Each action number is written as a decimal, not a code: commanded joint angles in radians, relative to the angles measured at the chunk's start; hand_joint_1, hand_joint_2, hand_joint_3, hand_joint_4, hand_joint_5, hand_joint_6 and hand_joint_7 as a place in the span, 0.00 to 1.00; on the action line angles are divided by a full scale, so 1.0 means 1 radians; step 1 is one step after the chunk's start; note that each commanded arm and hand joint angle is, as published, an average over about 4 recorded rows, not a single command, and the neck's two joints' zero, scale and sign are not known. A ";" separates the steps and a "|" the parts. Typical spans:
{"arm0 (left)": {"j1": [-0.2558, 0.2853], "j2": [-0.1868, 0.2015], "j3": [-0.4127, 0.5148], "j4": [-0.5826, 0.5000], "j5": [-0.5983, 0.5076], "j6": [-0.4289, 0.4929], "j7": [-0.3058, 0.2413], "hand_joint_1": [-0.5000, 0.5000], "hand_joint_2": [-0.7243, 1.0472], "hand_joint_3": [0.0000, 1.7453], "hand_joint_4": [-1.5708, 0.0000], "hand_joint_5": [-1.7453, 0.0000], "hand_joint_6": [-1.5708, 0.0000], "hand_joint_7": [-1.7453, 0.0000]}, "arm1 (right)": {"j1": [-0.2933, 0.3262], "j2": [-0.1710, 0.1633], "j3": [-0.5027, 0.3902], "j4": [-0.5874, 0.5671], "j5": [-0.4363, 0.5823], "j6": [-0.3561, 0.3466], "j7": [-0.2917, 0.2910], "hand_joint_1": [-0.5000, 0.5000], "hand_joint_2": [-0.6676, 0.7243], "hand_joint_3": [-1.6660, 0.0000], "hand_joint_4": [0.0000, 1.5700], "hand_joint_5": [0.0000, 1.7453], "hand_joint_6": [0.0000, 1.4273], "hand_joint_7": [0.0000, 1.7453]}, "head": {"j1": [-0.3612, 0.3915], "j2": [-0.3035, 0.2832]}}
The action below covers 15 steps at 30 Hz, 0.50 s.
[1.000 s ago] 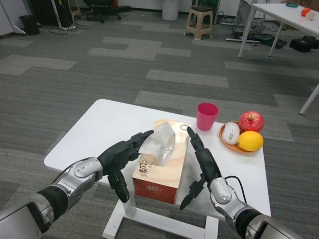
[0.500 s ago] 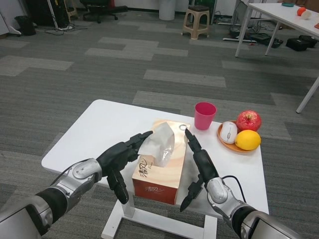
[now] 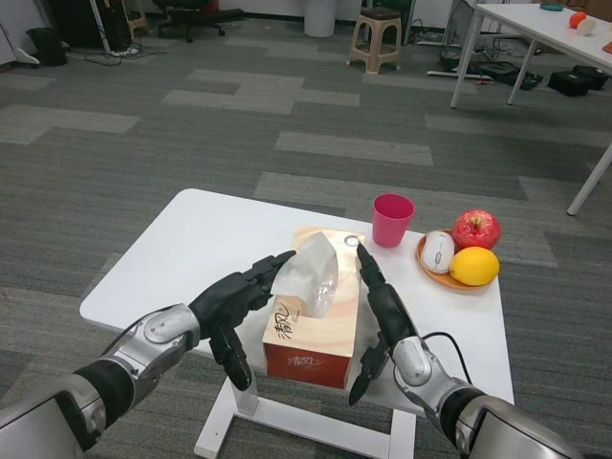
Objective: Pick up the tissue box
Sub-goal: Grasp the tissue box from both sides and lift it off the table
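Scene: tissue box (image 3: pixel 313 320) is seen on the white tabletop (image 3: pixel 196 251), near its front edge.
Left hand (image 3: pixel 232 304): fingers are spread beside the box's left side; nothing is gripped.
Right hand (image 3: pixel 381 311): fingers are extended along the box's right side; contact cannot be judged.
Progress: box is flanked, not yet lifted; squeezing and raising are judged to remain.

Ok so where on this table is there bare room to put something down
The white table is bare to the left of the tissue box, out to its left and far edges. The right side is crowded: pink cup, then the plate with mouse, apple and lemon.
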 commanded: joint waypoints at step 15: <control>-0.001 -0.008 -0.027 0.008 -0.022 -0.009 -0.003 1.00 0.15 0.00 1.00 1.00 1.00 1.00 | -0.009 0.003 0.020 0.004 0.006 0.022 -0.006 0.04 0.91 0.98 0.23 0.00 0.00 0.02 | 0.001 -0.010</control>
